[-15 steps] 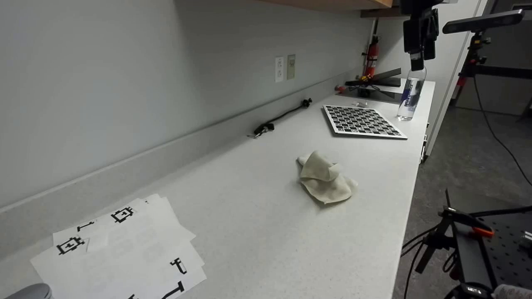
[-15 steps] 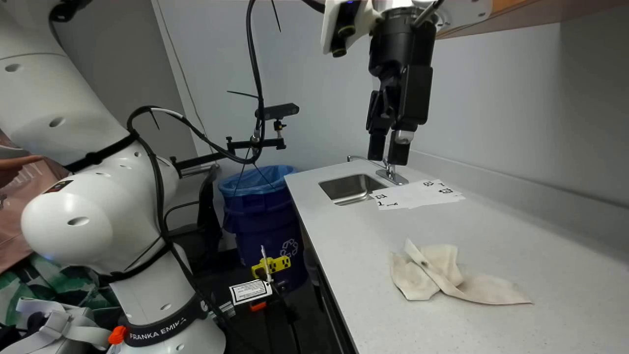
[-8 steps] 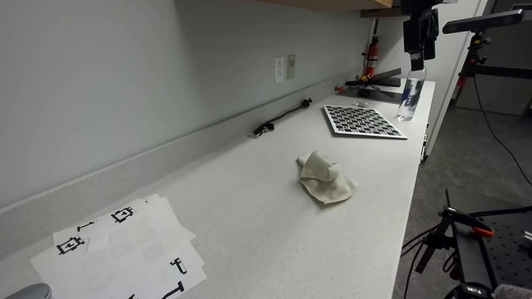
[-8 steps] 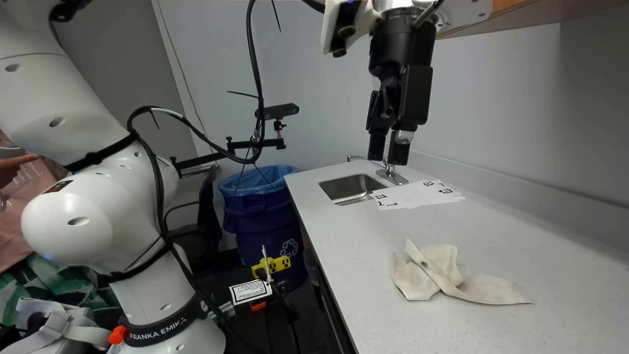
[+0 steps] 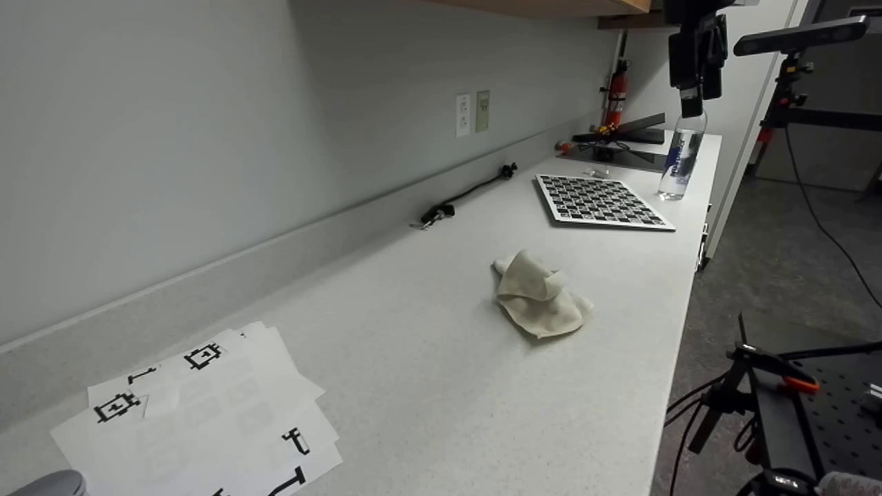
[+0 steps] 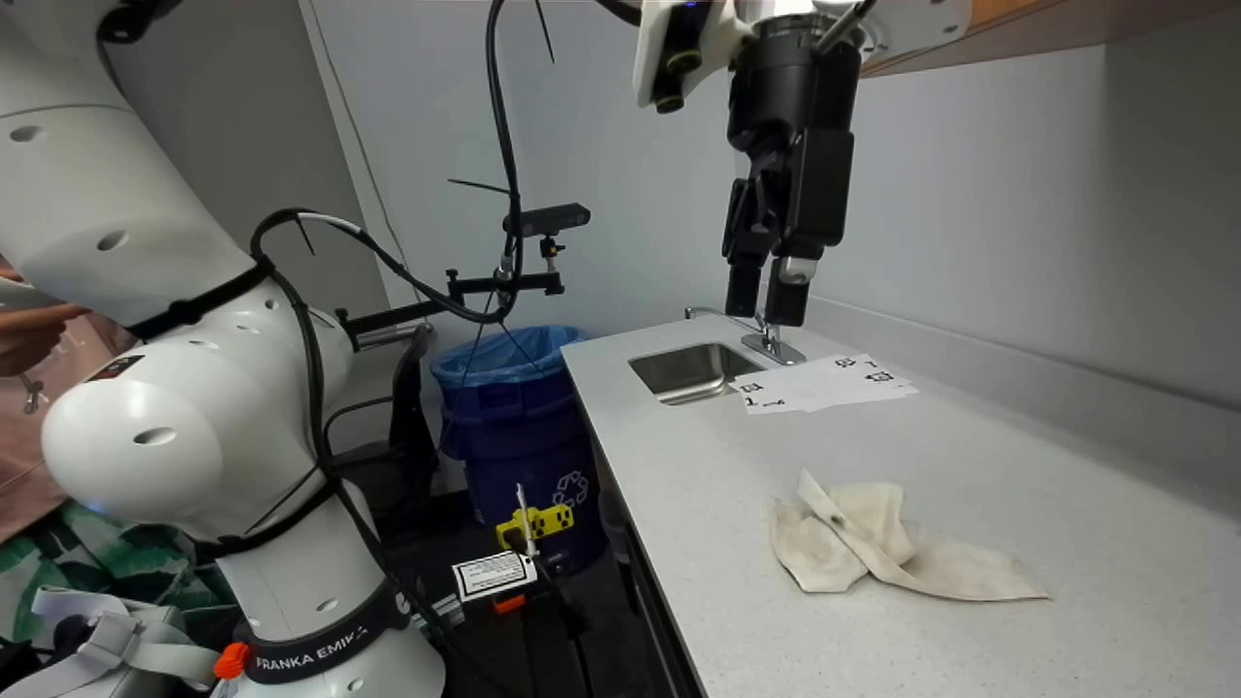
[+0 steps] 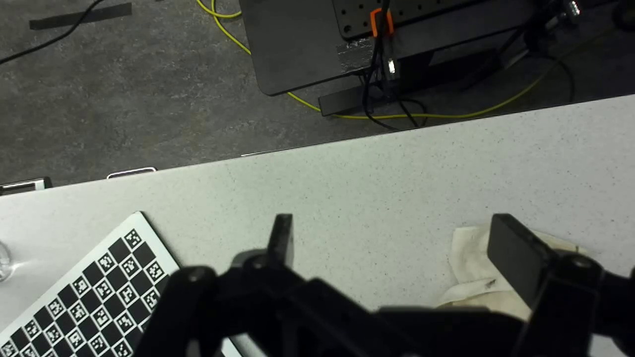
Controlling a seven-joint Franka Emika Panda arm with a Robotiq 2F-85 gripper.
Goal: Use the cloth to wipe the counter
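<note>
- The black two-fingered gripper (image 7: 394,233) hangs high over the long, flat, speckled grey counter (image 7: 347,188). Its fingers (image 7: 516,260) are spread wide, holding nothing.
- The cream, crumpled, soft-looking cloth (image 7: 474,255) lies on the counter, well apart from the fingers, at four o'clock in the wrist view.
- I think the step in hand is getting the cloth, and no wiping seems done yet. Move toward four o'clock until it sits between the fingers, then come down slowly.
- The raised fold in the middle looks like the best bit to pinch. A big bunch should slip less than a thin corner. Stop before the fingers bang the hard counter.
- The wipe would then want a soft push and long, straight rubs.
- Counting outward: one gripper, two fingers, one counter, one cloth.
- One thin, flat board with black and white squares (image 7: 99,297), at eight o'clock in the wrist view.
- One tall, clear plastic bottle (image 5: 681,160), between two and three o'clock in an exterior view.
- One pile of flat white paper sheets (image 5: 200,406), at eight o'clock in an exterior view; I cannot tell how many sheets.
- One square, shiny metal sink (image 6: 682,376) with one silver tap (image 6: 776,351), at ten o'clock from the cloth in an exterior view.
</note>
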